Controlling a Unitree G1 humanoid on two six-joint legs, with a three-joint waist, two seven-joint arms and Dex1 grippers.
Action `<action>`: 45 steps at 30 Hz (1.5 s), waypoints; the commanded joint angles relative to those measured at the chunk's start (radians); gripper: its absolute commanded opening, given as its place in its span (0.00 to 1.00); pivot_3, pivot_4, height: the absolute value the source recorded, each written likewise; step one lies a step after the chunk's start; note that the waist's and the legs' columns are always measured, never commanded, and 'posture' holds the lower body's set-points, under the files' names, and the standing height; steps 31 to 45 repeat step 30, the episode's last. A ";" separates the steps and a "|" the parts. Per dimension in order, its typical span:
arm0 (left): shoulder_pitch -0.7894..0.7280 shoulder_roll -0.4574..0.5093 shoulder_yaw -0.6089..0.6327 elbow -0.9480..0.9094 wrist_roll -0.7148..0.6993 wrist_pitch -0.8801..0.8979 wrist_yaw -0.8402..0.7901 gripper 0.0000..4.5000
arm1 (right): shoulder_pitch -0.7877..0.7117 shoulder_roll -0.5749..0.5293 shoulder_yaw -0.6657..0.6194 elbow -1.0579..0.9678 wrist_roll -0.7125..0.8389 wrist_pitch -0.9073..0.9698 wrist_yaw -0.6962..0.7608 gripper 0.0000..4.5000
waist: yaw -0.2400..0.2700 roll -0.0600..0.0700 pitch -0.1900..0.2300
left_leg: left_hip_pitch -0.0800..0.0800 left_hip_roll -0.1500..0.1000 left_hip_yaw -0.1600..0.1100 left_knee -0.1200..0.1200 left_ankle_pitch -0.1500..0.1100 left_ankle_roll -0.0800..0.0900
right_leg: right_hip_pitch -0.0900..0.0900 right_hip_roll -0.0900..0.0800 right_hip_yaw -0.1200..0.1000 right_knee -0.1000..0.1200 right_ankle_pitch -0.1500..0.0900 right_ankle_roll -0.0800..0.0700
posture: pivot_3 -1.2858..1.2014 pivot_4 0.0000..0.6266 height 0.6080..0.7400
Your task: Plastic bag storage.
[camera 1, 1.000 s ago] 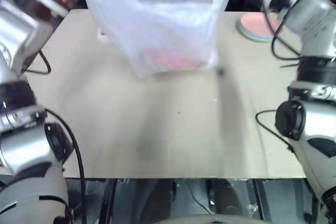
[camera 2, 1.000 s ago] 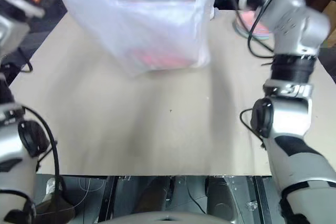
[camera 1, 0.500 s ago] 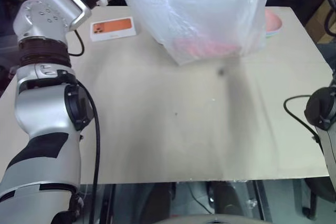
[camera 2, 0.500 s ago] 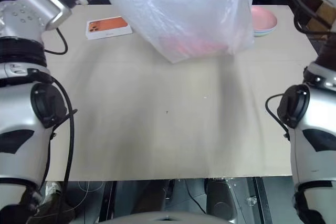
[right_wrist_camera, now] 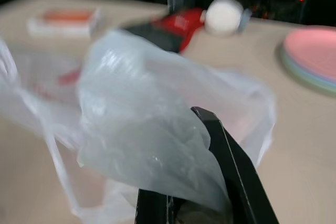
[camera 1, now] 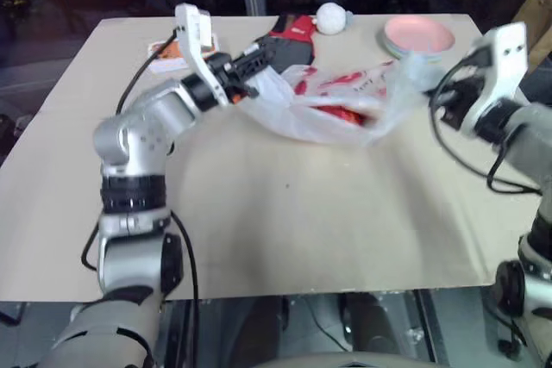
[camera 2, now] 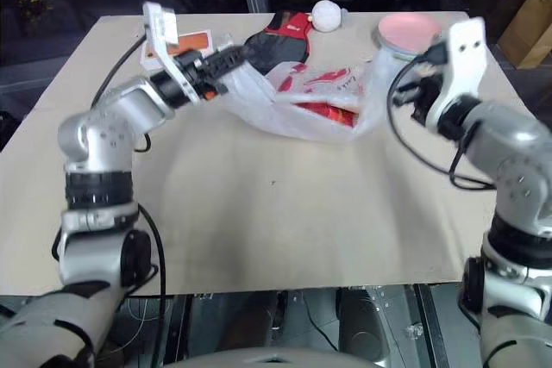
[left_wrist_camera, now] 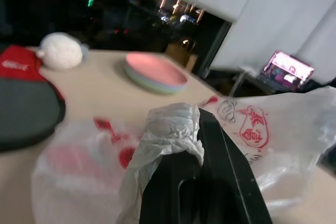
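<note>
The bag, held aloft and spread a second ago, now lies slumped on the tabletop toward 12 o'clock. Both arms have come down: left hand and right hand each stay clenched on a handle.

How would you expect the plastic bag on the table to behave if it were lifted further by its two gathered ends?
The plastic bag would probably sag between the left hand and right hand; its thin film already drapes flat and bunches where pinched. It looks light, so it may billow. The red packet inside could slide toward the low middle.
</note>
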 commanded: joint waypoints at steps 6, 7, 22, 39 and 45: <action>0.262 -0.001 -0.074 -0.147 0.180 -0.185 -0.005 0.06 | 0.268 -0.027 0.136 -0.088 -0.191 -0.270 0.021 0.06 | 0.016 0.000 0.000 | 0.002 0.000 0.000 0.003 0.000 0.000 | 0.003 0.002 0.001 -0.001 0.003 0.002 | 0.52 0.24 1.00; 0.285 -0.001 -0.072 -0.154 0.177 -0.197 -0.022 0.12 | 0.292 -0.034 0.137 -0.087 -0.209 -0.290 0.022 0.12 | 0.019 0.000 0.000 | 0.002 0.001 0.000 0.003 0.000 0.000 | 0.004 0.002 0.000 -0.002 0.003 0.002 | 0.52 0.24 1.00; 0.865 0.183 0.138 -0.340 0.139 -0.299 -0.263 0.97 | 1.034 -0.111 -0.297 -0.299 -0.168 -0.586 0.392 0.99 | 0.034 -0.003 -0.008 | 0.018 0.016 0.014 0.002 -0.006 0.000 | 0.023 0.001 -0.001 -0.012 -0.002 0.001 | 0.52 0.24 1.00; 0.818 0.156 0.269 -0.271 0.074 -0.257 -0.193 0.97 | 1.124 -0.060 -0.334 -0.142 -0.223 -0.745 0.451 0.99 | 0.051 -0.006 -0.011 | 0.015 0.017 0.016 0.002 -0.005 0.001 | 0.023 0.001 -0.004 -0.018 -0.002 0.001 | 0.52 0.24 1.00; 0.818 0.156 0.269 -0.271 0.074 -0.257 -0.193 0.97 | 1.124 -0.060 -0.334 -0.142 -0.223 -0.745 0.451 0.99 | 0.051 -0.006 -0.011 | 0.015 0.017 0.016 0.002 -0.005 0.001 | 0.023 0.001 -0.004 -0.018 -0.002 0.001 | 0.52 0.24 1.00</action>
